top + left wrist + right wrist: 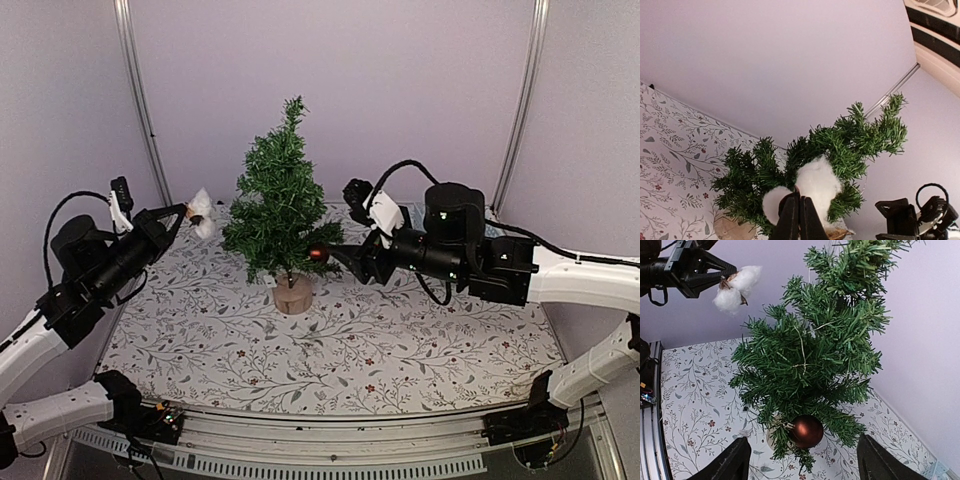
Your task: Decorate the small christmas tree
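Observation:
The small christmas tree [278, 208] stands upright on its pale wooden stump [293, 295] in the middle of the table. A dark red bauble [319, 253] hangs on a low right branch; it also shows in the right wrist view [806, 431]. My right gripper [342, 257] is open just right of the bauble, its fingertips [735, 462] on either side and short of it. My left gripper [183, 213] is shut on a white cotton boll [202, 212] and holds it in the air left of the tree. The boll [815, 186] shows in front of the branches in the left wrist view.
The table [420, 340] has a floral-patterned cloth. Pale purple walls with metal rails [140, 100] enclose the back and sides. A metal rail runs along the near edge [320, 440].

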